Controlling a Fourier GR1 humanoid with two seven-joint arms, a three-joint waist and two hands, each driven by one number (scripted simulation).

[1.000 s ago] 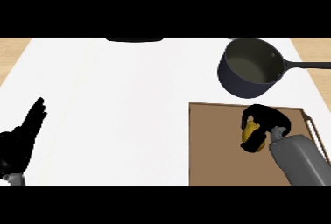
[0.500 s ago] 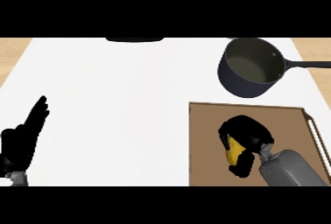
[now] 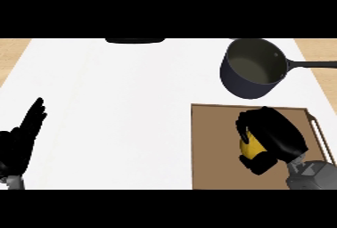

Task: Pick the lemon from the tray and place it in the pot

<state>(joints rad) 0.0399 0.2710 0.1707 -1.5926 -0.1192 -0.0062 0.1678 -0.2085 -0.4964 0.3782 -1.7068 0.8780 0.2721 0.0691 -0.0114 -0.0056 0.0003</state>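
Grasping is the step we are in. Our right hand (image 3: 273, 138) is over the brown tray (image 3: 214, 147) at the near right of the white counter (image 3: 118, 111), its fingers and thumb curled round the yellow lemon (image 3: 249, 147), which shows only as a patch between the black fingers. We judge the fruit to be gripped but cannot tell whether it is clear of the tray floor or touching it; it sits within the tray's outline either way, so the pick is not yet plainly finished.

The dark pot (image 3: 253, 67) stands on the counter just beyond the tray's far edge, mouth up and nothing showing inside, its long handle (image 3: 313, 65) pointing right. Our left hand (image 3: 20, 142) rests at the near left edge of the view, fingers straight and up, holding nothing and well apart from the work.

The next move, as we read it, calls for lifting the lemon straight up until it clears the tray's raised rim, then carrying it away from us, toward the far side. The pot's wall looks tall, so the hand should travel high enough to pass over the rim, centre above the opening, and only then let the fingers uncurl. Drifting right risks knocking the handle.
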